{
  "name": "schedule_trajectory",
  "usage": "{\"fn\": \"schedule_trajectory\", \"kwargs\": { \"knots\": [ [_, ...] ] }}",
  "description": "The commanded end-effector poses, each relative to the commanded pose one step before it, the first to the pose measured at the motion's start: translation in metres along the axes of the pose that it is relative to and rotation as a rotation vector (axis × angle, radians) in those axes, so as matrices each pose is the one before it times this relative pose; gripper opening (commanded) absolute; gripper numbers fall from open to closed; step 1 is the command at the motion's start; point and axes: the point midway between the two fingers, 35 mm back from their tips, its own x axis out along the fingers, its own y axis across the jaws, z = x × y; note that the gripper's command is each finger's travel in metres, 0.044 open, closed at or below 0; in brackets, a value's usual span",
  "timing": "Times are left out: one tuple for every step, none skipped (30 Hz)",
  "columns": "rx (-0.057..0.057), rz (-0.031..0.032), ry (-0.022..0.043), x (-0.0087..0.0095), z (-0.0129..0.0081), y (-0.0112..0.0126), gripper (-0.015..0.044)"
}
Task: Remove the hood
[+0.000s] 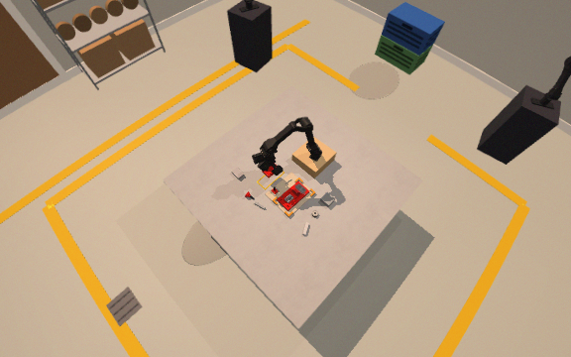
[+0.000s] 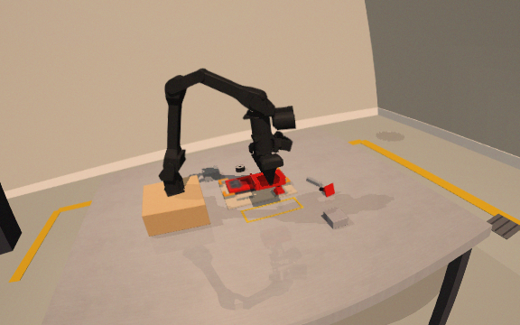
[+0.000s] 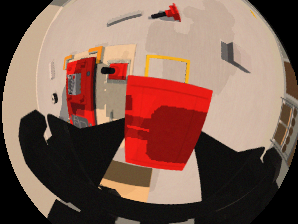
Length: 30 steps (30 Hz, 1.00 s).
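The red hood [image 1: 268, 173] [image 2: 280, 175] [image 3: 150, 95] is a flat panel held between the fingers of my gripper [image 1: 272, 170] [image 2: 270, 181] [image 3: 162, 128], which is shut on it. The hood is raised above the table, clear of the red toy car [image 1: 292, 196] [image 2: 240, 184] [image 3: 87, 95], whose body lies on a pale board with orange corner pieces. The marked area, a yellow outline [image 1: 261, 185] [image 2: 274, 215] [image 3: 168, 58], lies on the table beside that board. The hood hides part of the outline in the wrist view.
A small red block [image 2: 279, 190] [image 3: 118, 71] with a black peg sits at the board. A red-headed tool [image 1: 249, 194] [image 2: 329, 190] [image 3: 173, 12] and a grey block [image 1: 238, 174] [image 2: 335, 218] lie beyond the outline. The arm stands on a wooden box [image 2: 176, 221].
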Motion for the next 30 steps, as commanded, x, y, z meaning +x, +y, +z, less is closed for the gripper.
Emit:
{"fn": "schedule_trajectory", "kwargs": {
  "knots": [
    [-0.0030,0.00164,-0.00517,0.00173,-0.00048,-0.00178,0.0000],
    [0.0000,-0.00001,0.00000,0.00093,0.00010,-0.00004,0.0000],
    [0.0000,-0.00001,0.00000,0.00093,0.00010,-0.00004,0.0000],
    [0.0000,-0.00001,0.00000,0.00093,0.00009,-0.00004,0.0000],
    [0.0000,-0.00001,0.00000,0.00093,0.00009,-0.00004,0.0000],
    [0.0000,-0.00001,0.00000,0.00093,0.00009,-0.00003,0.0000],
    [0.0000,-0.00001,0.00000,0.00093,0.00009,-0.00003,0.0000],
    [0.0000,-0.00001,0.00000,0.00093,0.00008,-0.00003,0.0000],
    [0.0000,-0.00001,0.00000,0.00093,0.00008,-0.00003,0.0000],
    [0.0000,-0.00001,0.00000,0.00093,0.00008,-0.00003,0.0000],
    [0.0000,-0.00001,0.00000,0.00093,0.00007,-0.00003,0.0000],
    [0.0000,-0.00001,0.00000,0.00093,0.00007,-0.00003,0.0000],
    [0.0000,-0.00001,0.00000,0.00092,0.00007,-0.00003,0.0000],
    [0.0000,-0.00001,0.00000,0.00092,0.00006,-0.00003,0.0000],
    [0.0000,-0.00001,0.00000,0.00092,0.00006,-0.00003,0.0000],
    [0.0000,-0.00001,0.00000,0.00092,0.00006,-0.00002,0.0000],
    [0.0000,-0.00001,0.00000,0.00092,0.00006,-0.00002,0.0000],
    [0.0000,0.00000,0.00000,0.00092,0.00005,-0.00002,0.0000],
    [0.0000,0.00000,0.00000,0.00092,0.00005,-0.00002,0.0000],
    [0.0000,0.00000,0.00000,0.00092,0.00005,-0.00002,0.0000],
    [0.0000,0.00000,0.00000,0.00092,0.00004,-0.00002,0.0000],
    [0.0000,0.00000,0.00000,0.00092,0.00004,-0.00002,0.0000],
    [0.0000,0.00000,0.00000,0.00092,0.00004,-0.00002,0.0000],
    [0.0000,0.00000,0.00000,0.00092,0.00004,-0.00002,0.0000],
    [0.0000,0.00000,0.00000,0.00092,0.00003,-0.00002,0.0000],
    [0.0000,0.00000,0.00000,0.00093,0.00003,-0.00002,0.0000],
    [0.0000,0.00000,0.00000,0.00093,0.00003,-0.00001,0.0000],
    [0.0000,0.00000,0.00000,0.00093,0.00002,-0.00001,0.0000],
    [0.0000,0.00000,0.00000,0.00093,0.00002,-0.00001,0.0000],
    [0.0000,0.00000,0.00000,0.00093,0.00002,-0.00001,0.0000]
  ]
}}
